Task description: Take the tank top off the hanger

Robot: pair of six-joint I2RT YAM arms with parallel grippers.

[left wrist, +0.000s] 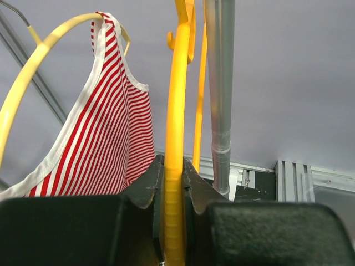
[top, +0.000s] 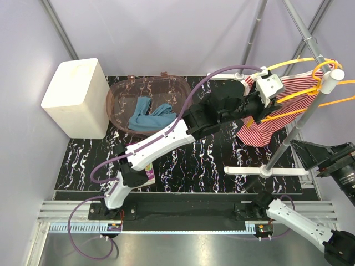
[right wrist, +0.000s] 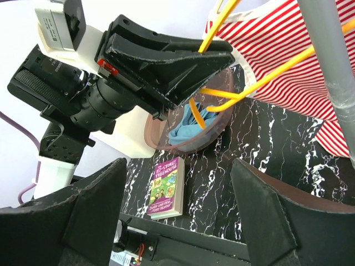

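**Top view:** the left hand [top: 259,106], stretched toward two o'clock, is clamped on the yellow hanger [top: 297,91]. The hanger hangs from the stand [top: 288,138], and the red-striped tank top [top: 258,133] droops from it above the surface [top: 211,155].

**Left wrist view:** the jaws pinch the hanger's bar. One strap [left wrist: 105,22] loops over the hanger's arm at eleven o'clock.

**Right wrist view:** the right hand [right wrist: 178,166], fingers spread wide and holding nothing, faces the garment at one o'clock.

The top looks light, soft and stretchy. A strap or the neckline edge seems the likeliest hold, with the stiff hanger steadied.
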